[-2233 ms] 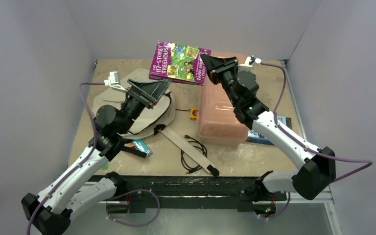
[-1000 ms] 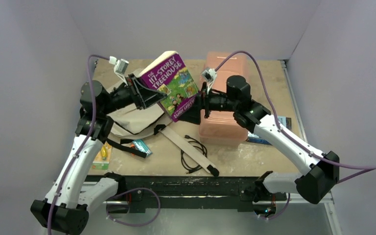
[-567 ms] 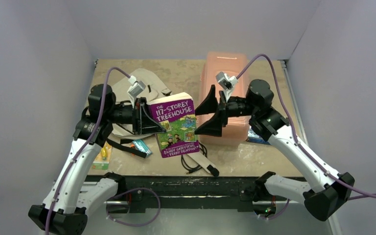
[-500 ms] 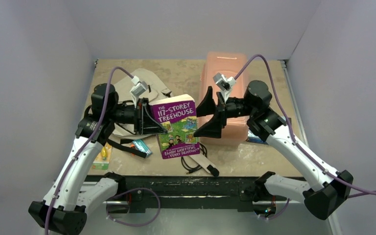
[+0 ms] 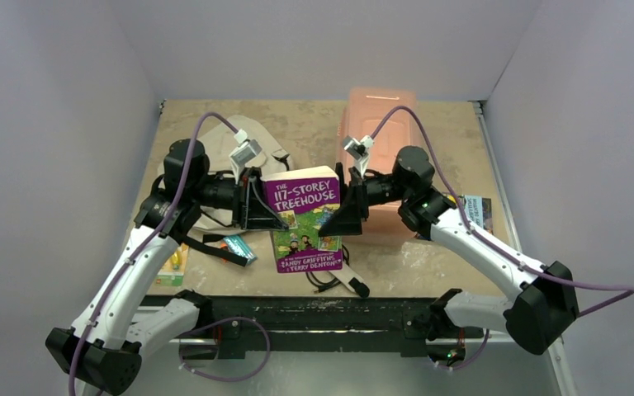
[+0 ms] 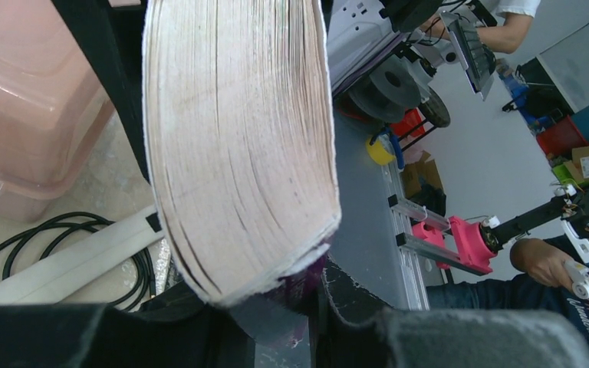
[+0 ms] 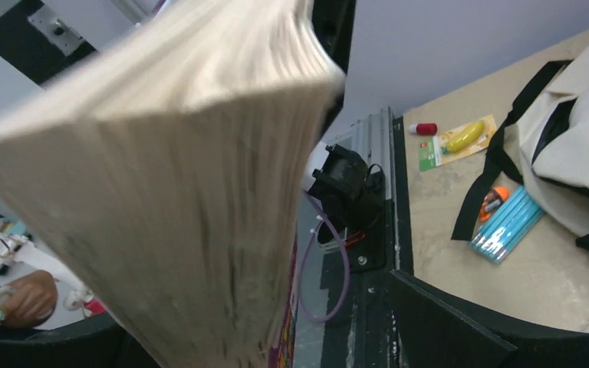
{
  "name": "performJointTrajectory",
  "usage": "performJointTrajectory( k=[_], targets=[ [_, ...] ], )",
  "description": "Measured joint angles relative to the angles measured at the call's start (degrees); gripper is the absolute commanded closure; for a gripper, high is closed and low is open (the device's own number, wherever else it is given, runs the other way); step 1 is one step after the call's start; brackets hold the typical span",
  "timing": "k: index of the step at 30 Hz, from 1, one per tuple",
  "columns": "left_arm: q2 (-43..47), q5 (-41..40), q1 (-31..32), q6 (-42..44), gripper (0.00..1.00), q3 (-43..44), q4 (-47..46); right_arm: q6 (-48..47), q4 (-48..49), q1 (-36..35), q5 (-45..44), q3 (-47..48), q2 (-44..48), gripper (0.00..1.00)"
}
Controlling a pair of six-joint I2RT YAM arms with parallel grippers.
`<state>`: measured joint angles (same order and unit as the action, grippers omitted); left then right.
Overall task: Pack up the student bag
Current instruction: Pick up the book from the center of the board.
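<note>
The purple book "The 117-Storey Treehouse" (image 5: 305, 219) hangs above the table's near middle, cover toward the top camera. My left gripper (image 5: 266, 210) is shut on its left edge; the left wrist view shows the page block (image 6: 238, 153) rising out of the jaws. My right gripper (image 5: 343, 213) stands open around the book's right edge. In the right wrist view the blurred pages (image 7: 176, 199) sit between the fingers, with a gap to the right finger (image 7: 445, 322). The beige student bag (image 7: 583, 138) with black straps lies at the back left (image 5: 260, 140), mostly behind my left arm.
A translucent pink box (image 5: 376, 157) stands behind the right gripper. A black cable (image 5: 324, 276) and a beige strap (image 5: 343, 276) lie under the book. A blue pen pack (image 5: 238, 246) and a card with a yellow item (image 5: 173, 262) lie at the near left.
The book passed from the right gripper to the left and came from high at the back down toward the near middle. The right gripper, which had let go, has moved in around the book's right edge.
</note>
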<state>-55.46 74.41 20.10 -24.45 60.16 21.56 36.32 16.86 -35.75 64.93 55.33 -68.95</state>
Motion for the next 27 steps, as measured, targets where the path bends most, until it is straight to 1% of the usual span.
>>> performJointTrajectory(
  k=[4, 8, 11, 14, 16, 18, 19, 22, 24, 25, 26, 27],
  targets=[
    [-0.17, -0.31, 0.31, 0.55, 1.0, 0.17, 0.7, 5.25, 5.38, -0.26, 0.44, -5.38, 0.02, 0.09],
    [-0.15, -0.98, 0.33, 0.24, 1.0, 0.17, 0.13, 8.37, 9.2, -0.57, 0.42, -7.23, 1.01, 0.09],
    [0.04, -1.16, 0.35, -1.38, 1.0, 0.15, -2.29, 12.04, 14.91, -0.63, 0.5, -8.76, 1.77, 0.08],
    [0.61, -1.11, 0.35, -1.46, 1.0, 0.15, -2.91, 13.57, 16.81, -0.63, 0.59, -8.87, 1.79, 0.03],
    [0.7, -1.14, 0.48, -0.63, 1.0, 0.26, -1.81, 13.57, 16.68, -0.63, 0.59, -8.76, 1.79, 0.02],
    [0.74, -1.16, 0.63, 0.35, 1.0, 0.28, 0.11, 13.57, 16.61, -0.63, 0.57, -8.68, 1.79, 0.06],
    [0.83, -1.2, 0.74, 0.63, 1.0, 0.24, 0.76, 13.64, 16.65, -0.63, 0.46, -8.63, 1.79, 0.1],
    [1.22, -1.55, 0.98, 0.68, 1.0, 0.11, 0.85, 15.39, 18.51, -0.83, 0.15, -8.63, 1.7, 0.37],
    [1.55, -1.75, 1.14, 0.68, 1.0, 0.09, 0.85, 17.92, 21.75, -1.25, 0.15, -8.66, 1.36, 0.52],
    [1.64, -1.99, 1.2, 0.68, 1.0, 0.09, 0.85, 18.73, 23.17, -1.64, 0.17, -8.68, 1.11, 0.61],
    [1.64, -2.45, 1.2, 0.66, 1.0, 0.09, 0.9, 19.3, 24.04, -1.95, 0.09, -8.7, 0.96, 0.74],
    [1.64, -2.99, 1.27, 0.61, 1.0, 0.09, 1.03, 19.91, 25.11, -2.49, 0.0, -8.72, 0.68, 0.91]
  ],
)
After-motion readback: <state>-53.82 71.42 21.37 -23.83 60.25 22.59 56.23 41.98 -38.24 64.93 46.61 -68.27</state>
